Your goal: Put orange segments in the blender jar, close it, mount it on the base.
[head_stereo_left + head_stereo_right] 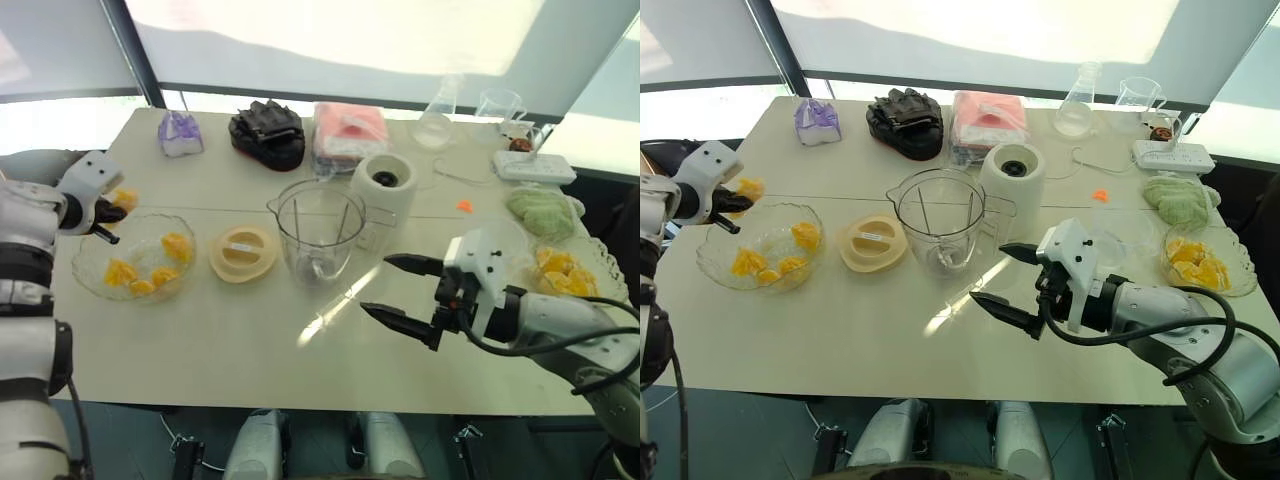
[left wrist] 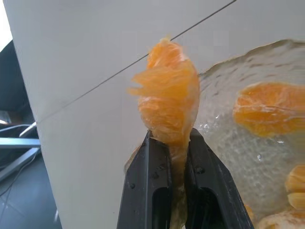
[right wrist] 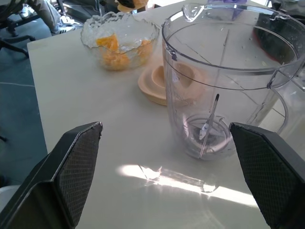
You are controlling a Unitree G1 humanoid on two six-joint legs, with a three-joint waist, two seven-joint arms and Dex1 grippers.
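My left gripper (image 2: 170, 143) is shut on one orange segment (image 2: 167, 98), held in the air above a glass bowl (image 1: 85, 268) that holds several more segments (image 1: 122, 272). The clear blender jar (image 1: 320, 228) stands upright and empty at the table's middle, its blade at the bottom. Right behind it is the white base (image 1: 386, 186) with a black socket on top. My right gripper (image 1: 378, 285) hovers open to the right of the jar, fingers (image 3: 76, 162) spread wide and pointing at it.
A cream round lid (image 1: 243, 252) lies between bowl and jar. Another bowl of segments (image 1: 560, 270) and a green cloth (image 1: 540, 208) sit at the right. Along the back are a purple bag (image 1: 180, 135), black gloves (image 1: 267, 132), a pink pack (image 1: 348, 132), a flask (image 1: 437, 120), a jug (image 1: 500, 105) and a power strip (image 1: 535, 167).
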